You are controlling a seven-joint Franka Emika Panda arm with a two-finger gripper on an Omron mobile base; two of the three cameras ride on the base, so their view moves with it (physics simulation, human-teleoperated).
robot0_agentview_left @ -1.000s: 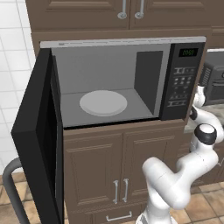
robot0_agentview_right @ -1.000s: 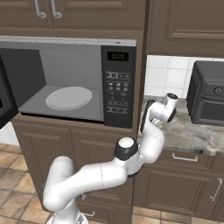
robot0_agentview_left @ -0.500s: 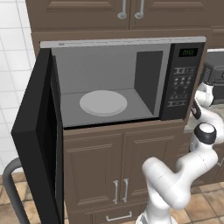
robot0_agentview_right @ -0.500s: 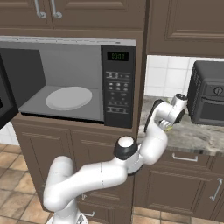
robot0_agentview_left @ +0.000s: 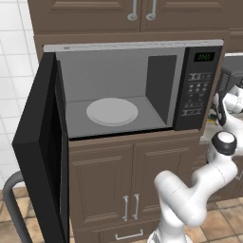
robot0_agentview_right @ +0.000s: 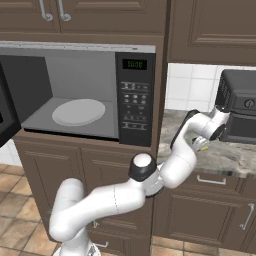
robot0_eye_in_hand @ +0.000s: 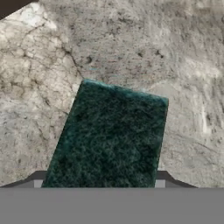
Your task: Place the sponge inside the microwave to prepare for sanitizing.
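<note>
In the pincer (robot0_eye_in_hand: 100, 186), sponge (robot0_eye_in_hand: 109, 135), grasped.

End effector (robot0_agentview_right: 202, 145) now farther right, carrying the sponge (robot0_eye_in_hand: 109, 135) over the counter (robot0_agentview_right: 225, 157).

A home kitchen is showing here: brown wooden cabinets (robot0_agentview_left: 107, 190), a built-in microwave (robot0_agentview_left: 133, 90), white wall tiles (robot0_agentview_right: 192, 87), a stone surface (robot0_agentview_right: 225, 157).
</note>
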